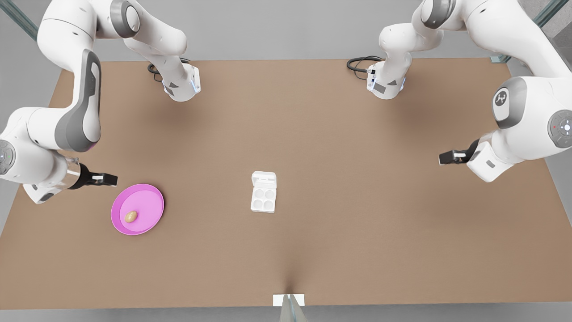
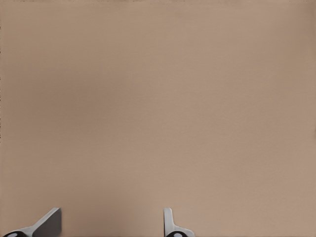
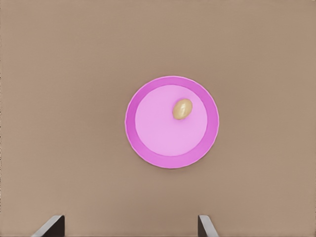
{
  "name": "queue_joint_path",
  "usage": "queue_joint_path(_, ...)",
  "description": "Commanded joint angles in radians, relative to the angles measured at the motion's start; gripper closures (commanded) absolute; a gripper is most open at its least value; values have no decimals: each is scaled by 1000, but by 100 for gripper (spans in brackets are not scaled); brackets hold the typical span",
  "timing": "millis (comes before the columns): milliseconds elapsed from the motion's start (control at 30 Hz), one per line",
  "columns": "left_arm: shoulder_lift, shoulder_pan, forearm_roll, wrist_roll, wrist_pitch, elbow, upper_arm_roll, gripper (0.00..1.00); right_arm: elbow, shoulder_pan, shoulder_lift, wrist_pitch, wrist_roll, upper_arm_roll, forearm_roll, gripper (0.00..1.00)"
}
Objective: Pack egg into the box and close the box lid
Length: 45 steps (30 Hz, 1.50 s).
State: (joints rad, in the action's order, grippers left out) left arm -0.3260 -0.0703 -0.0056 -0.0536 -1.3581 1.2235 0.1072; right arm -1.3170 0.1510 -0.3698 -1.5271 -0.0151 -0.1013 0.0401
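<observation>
A small tan egg lies on the round pink plate at the front view's left. The wrist view looks down on the same egg and plate. My right gripper hovers high above the table near the plate, open with nothing between its fingers. The white box sits mid-table with its four cups bare and its lid standing open. My left gripper waits at the front view's right, open over bare table.
The brown table spreads wide between plate, box and the far arm. Both arm bases and their cables stand at the back edge. A small white marker sits at the front edge.
</observation>
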Motion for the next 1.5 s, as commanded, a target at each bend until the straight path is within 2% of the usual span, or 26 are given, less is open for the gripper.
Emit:
queue_joint_path(0, 4, 3, 21, -42, -75, 7, 2, 0, 15, -4, 2, 33, 14, -2, 4, 0)
queue_joint_path(133, 5, 0, 39, -42, -59, -1, 19, 0, -4, -19, -41, 13, 15, 2, 6, 0)
queue_joint_path(233, 5, -14, 42, -43, -55, 11, 14, 0, 4, -16, -176, -139, 15, 9, 4, 0)
queue_joint_path(367, 24, -11, 44, -46, -47, 13, 17, 0, 9, -1, -265, -242, 17, 15, 18, 0)
queue_joint_path(600, 38, -9, 44, -48, -39, 14, 17, 0, -7, 28, -339, -398, 17, 26, 46, 0)
queue_joint_path(667, 39, -9, 44, -51, -38, 14, 17, 0, -47, 30, -347, -461, 17, 26, 49, 0)
queue_joint_path(733, 38, -5, 44, -51, -33, 13, 17, 0, -165, 16, -336, -553, 18, 25, 155, 0)
queue_joint_path(800, 38, 0, 42, -54, -36, 11, 19, 0, -248, 28, -305, -625, 14, 14, 184, 0)
queue_joint_path(867, 38, 1, 41, -55, -32, 13, 19, 0, -263, 91, -304, -620, 10, -58, 305, 0)
queue_joint_path(933, 38, 1, 39, -55, -32, 13, 19, 0, -269, 140, -314, -670, -3, -78, 303, 0)
queue_joint_path(1000, 38, 0, 33, -55, -33, 13, 20, 0, -266, 197, -328, -666, 4, -135, 305, 0)
queue_joint_path(1067, 39, 0, 33, -55, -33, 11, 20, 0, -269, 213, -337, -711, -74, -137, 302, 0)
queue_joint_path(1100, 39, 0, 32, -55, -33, 13, 20, 0, -294, 255, -339, -765, -74, -186, 303, 0)
queue_joint_path(1467, 38, 0, 32, -55, -32, 13, 22, 0, -326, 269, -371, -849, -56, -195, 333, 0)
